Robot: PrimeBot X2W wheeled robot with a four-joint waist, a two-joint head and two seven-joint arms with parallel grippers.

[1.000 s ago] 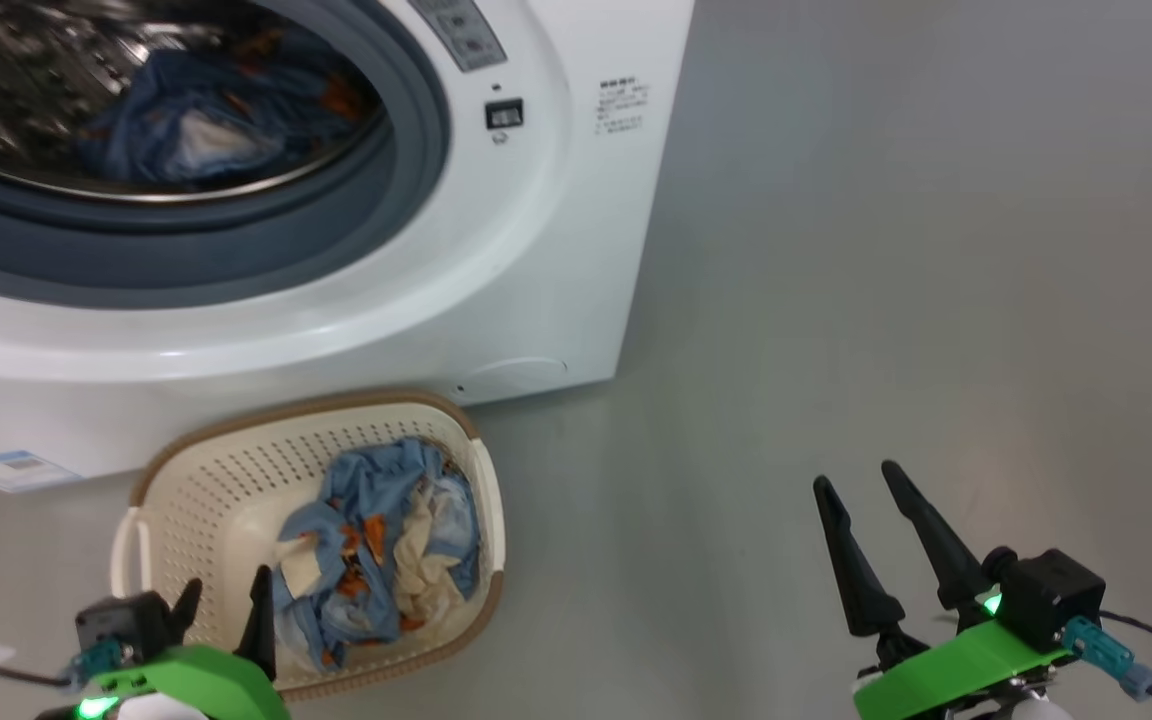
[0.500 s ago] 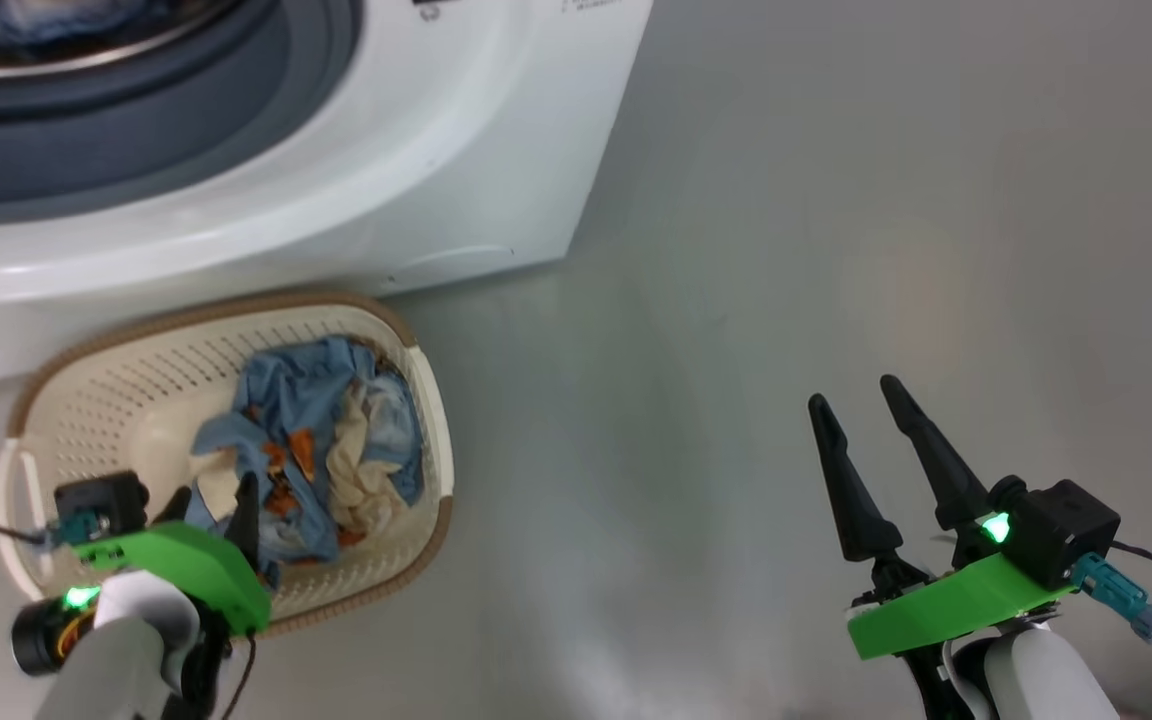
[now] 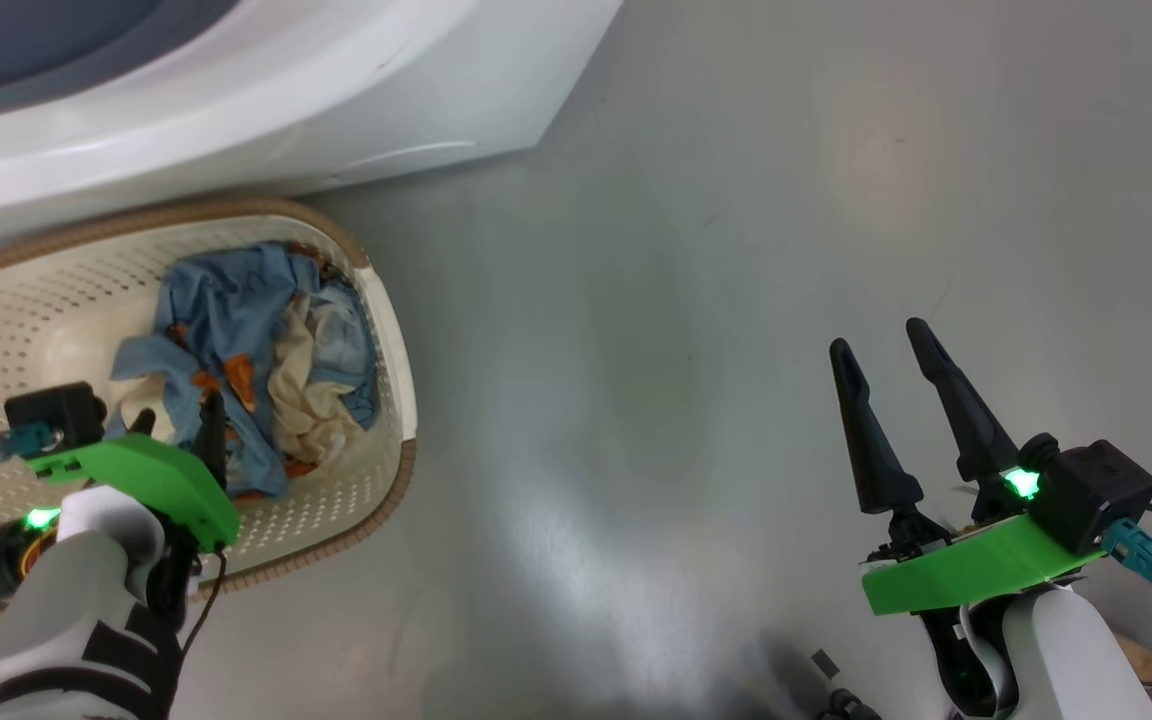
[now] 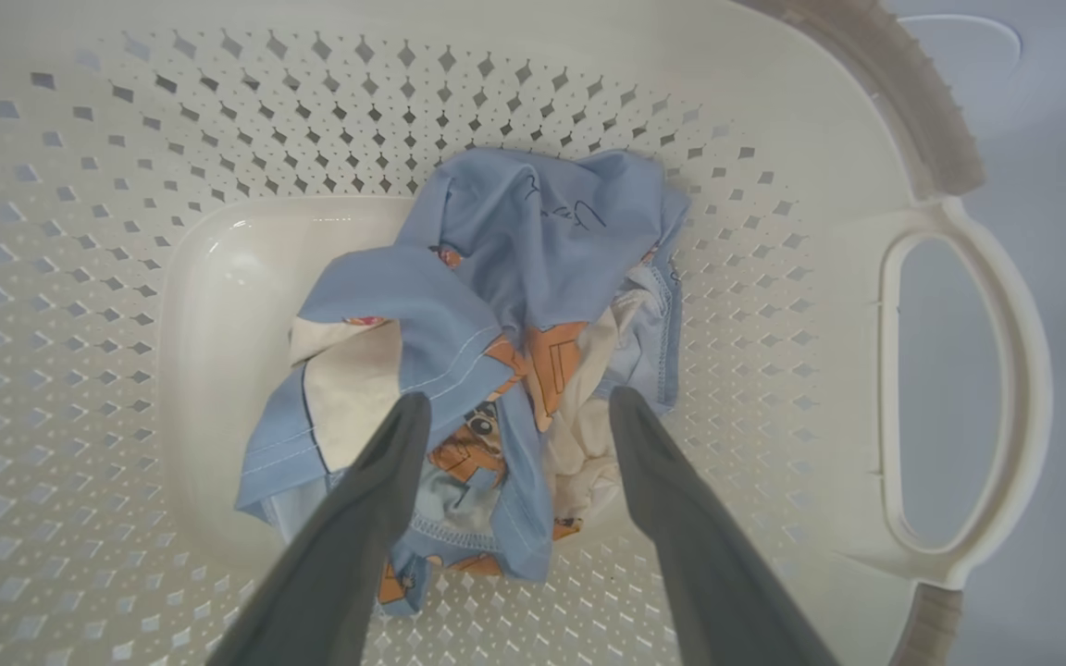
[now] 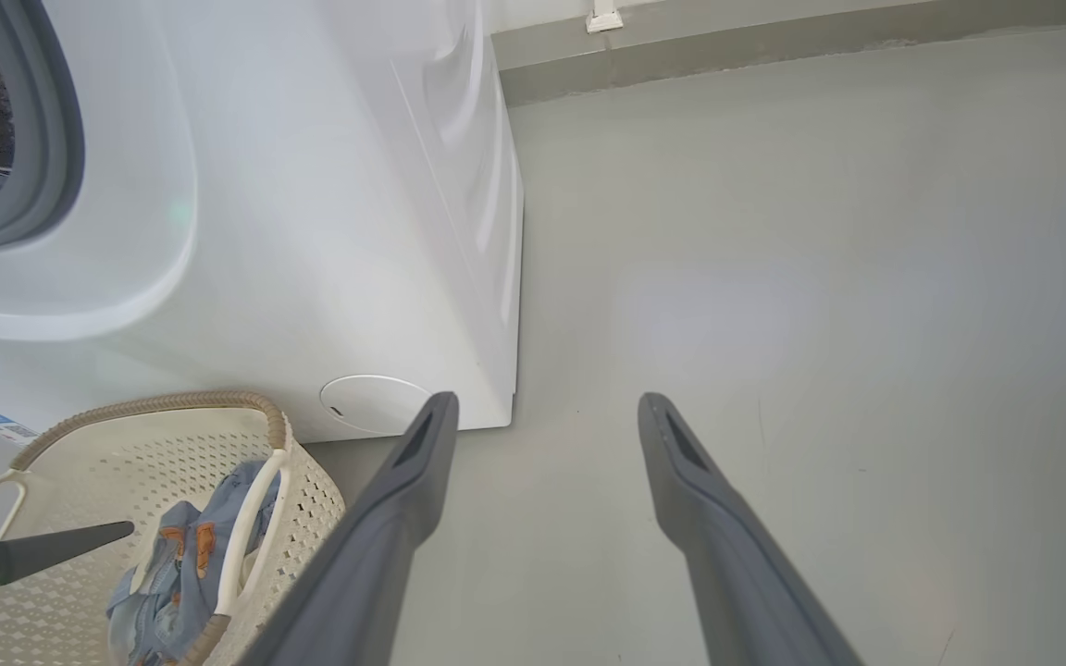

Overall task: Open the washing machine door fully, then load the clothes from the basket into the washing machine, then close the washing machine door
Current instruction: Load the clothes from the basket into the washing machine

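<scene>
On the grey floor [image 3: 686, 300] stands one basket [image 3: 388, 330], just in front of the one washing machine [image 3: 286, 110], whose lower front corner is near the basket's brown rim. Inside the basket lies one crumpled heap of the clothes [image 3: 236, 340], light blue with orange-brown prints and some cream patches. How many pieces are in the heap I cannot tell. The heap lies toward the end of the basket that is on the right in the head view.

Two grippers are in view. The left gripper [image 4: 519, 400] hangs over the basket and points down into it, with its two fingers spread wide. It holds nothing. In the left wrist view the heap lies directly under it. One fingertip is over a cream patch at the edge of the heap, the other is over pale fabric on the opposite side, and a printed orange face shows between them. Whether the tips touch the fabric I cannot tell. One side handle [image 4: 1031, 370] of the basket is at the right of that view, well apart from the fingers.

The right gripper [image 3: 878, 335] is also fully spread and empty. It is over bare floor, well apart from the basket and the clothes, which lie to its left.
</scene>
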